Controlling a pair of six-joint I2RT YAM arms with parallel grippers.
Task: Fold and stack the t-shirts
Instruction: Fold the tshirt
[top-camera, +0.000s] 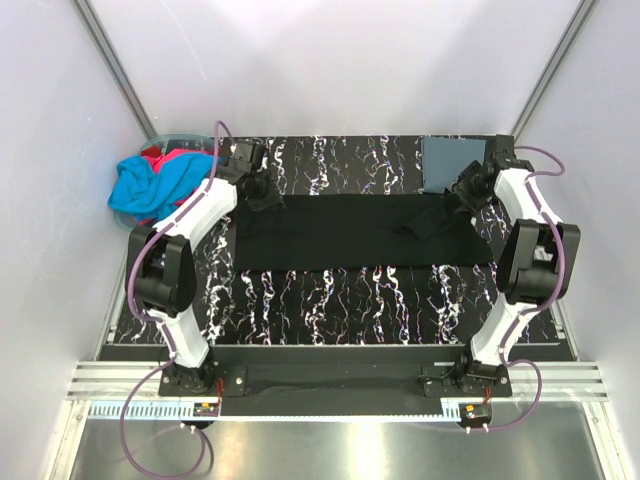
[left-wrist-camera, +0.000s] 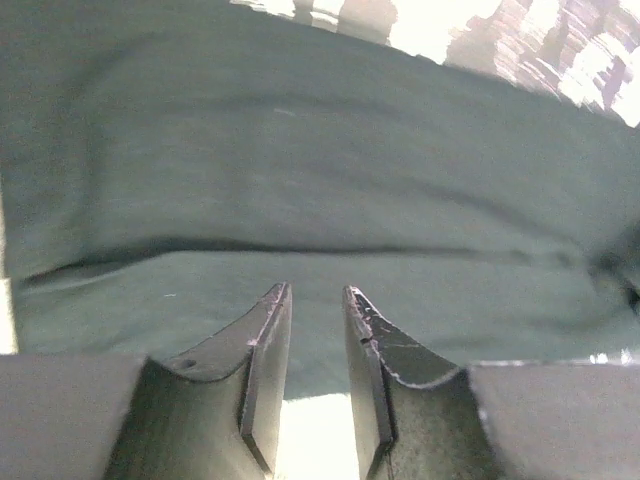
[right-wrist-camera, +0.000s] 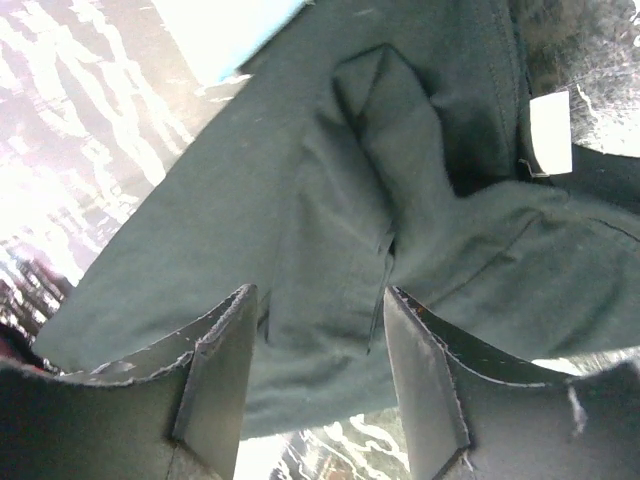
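Top external view: black t-shirt (top-camera: 360, 235) lies as a long, flat band across the middle of the dark marbled counter (top-camera: 350, 300), running left to right between the two arms. Left end effector (top-camera: 262, 190) sits at the band's far-left corner; right end effector (top-camera: 452, 203) sits over the far edge near the right end, where the cloth is rumpled into a small bunch. Slate blue-grey t-shirt (top-camera: 452, 163) lies folded square in the far-right corner of the counter, just beyond the black one's far edge. Cyan t-shirt (top-camera: 150, 185) is heaped at the far-left corner with the red t-shirt (top-camera: 165, 155) showing behind it, both at the pale tub (top-camera: 178, 141). Left wrist view: fingers stand a narrow gap apart, low over smooth dark cloth, with a fold line crossing just ahead of the tips; nothing seen pinched between them, bright counter visible through the gap near the palm. Right wrist view: fingers stand wide apart, astride a raised ridge of the black cloth that is not gripped; a white label (right-wrist-camera: 550, 130) shows at the fabric edge to the upper right.
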